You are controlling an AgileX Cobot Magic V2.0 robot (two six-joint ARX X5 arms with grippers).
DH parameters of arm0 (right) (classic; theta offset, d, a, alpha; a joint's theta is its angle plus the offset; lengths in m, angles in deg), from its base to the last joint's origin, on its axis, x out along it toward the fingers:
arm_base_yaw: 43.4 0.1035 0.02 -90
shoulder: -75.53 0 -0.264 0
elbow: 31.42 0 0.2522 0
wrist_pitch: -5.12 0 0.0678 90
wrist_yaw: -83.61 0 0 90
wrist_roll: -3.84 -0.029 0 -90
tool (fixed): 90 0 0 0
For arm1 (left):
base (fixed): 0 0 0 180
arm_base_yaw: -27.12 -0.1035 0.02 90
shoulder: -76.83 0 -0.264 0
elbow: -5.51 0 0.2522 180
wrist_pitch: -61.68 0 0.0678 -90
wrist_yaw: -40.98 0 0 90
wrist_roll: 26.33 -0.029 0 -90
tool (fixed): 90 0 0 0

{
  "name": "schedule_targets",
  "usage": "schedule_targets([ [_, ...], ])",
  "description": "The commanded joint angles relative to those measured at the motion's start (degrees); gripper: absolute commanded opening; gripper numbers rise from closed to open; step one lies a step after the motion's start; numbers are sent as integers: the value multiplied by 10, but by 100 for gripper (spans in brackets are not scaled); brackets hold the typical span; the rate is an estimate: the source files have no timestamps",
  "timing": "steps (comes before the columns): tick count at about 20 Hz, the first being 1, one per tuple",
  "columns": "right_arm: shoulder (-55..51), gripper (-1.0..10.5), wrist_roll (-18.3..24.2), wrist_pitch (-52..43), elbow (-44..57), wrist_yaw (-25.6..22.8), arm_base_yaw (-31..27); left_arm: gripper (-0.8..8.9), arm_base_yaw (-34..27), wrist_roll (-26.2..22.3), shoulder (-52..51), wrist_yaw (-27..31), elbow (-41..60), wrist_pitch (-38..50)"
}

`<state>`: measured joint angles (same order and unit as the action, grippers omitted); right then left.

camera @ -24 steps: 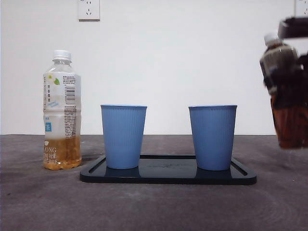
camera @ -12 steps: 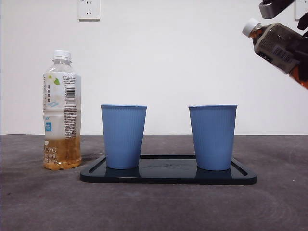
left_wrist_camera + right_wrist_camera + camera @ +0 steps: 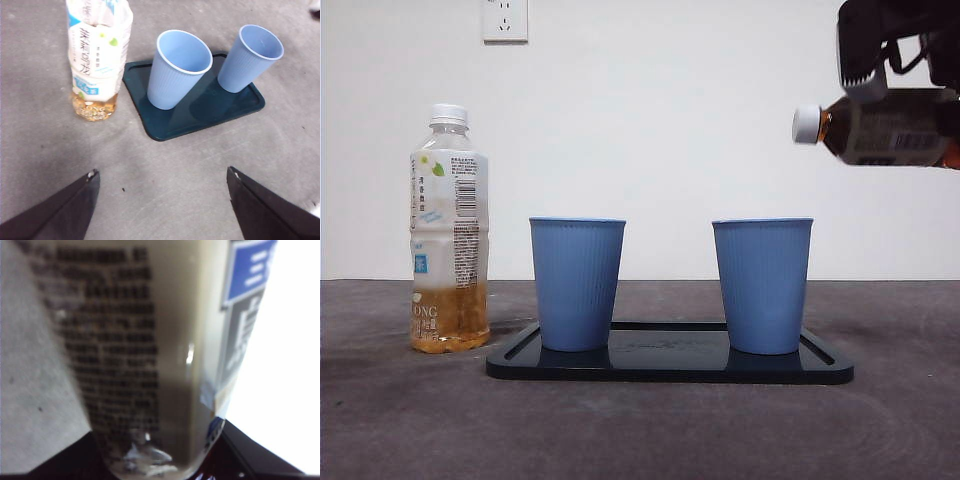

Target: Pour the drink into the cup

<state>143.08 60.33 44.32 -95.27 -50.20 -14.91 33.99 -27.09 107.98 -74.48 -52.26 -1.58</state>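
Note:
A dark tea bottle (image 3: 885, 127) with a white cap lies horizontal in the air at the upper right, its capped mouth pointing left, above and just right of the right blue cup (image 3: 762, 284). My right gripper (image 3: 900, 45) is shut on this bottle; the right wrist view is filled by its label (image 3: 135, 355). The left blue cup (image 3: 577, 282) stands beside it on the tray, and both look empty in the left wrist view (image 3: 182, 52). My left gripper (image 3: 162, 175) hovers open over the table, short of the tray.
Both cups stand on a dark tray (image 3: 670, 365). A second bottle (image 3: 449, 230) with a light label and some amber tea stands upright left of the tray. A wall socket (image 3: 505, 18) is on the white wall behind.
The right gripper lifted the dark bottle from upright at the right edge, tipped it to horizontal, and carried it left toward the right cup. Nothing else moved.

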Motion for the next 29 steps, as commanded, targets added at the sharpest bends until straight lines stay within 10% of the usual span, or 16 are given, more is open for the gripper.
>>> schedule_targets([
  [1,13,131,38,-26,-20,-32,16,406,8,-7,2,-3,-11,6],
  [29,54,130,70,-38,-20,-100,41,406,39,-7,2,-3,-11,6],
])
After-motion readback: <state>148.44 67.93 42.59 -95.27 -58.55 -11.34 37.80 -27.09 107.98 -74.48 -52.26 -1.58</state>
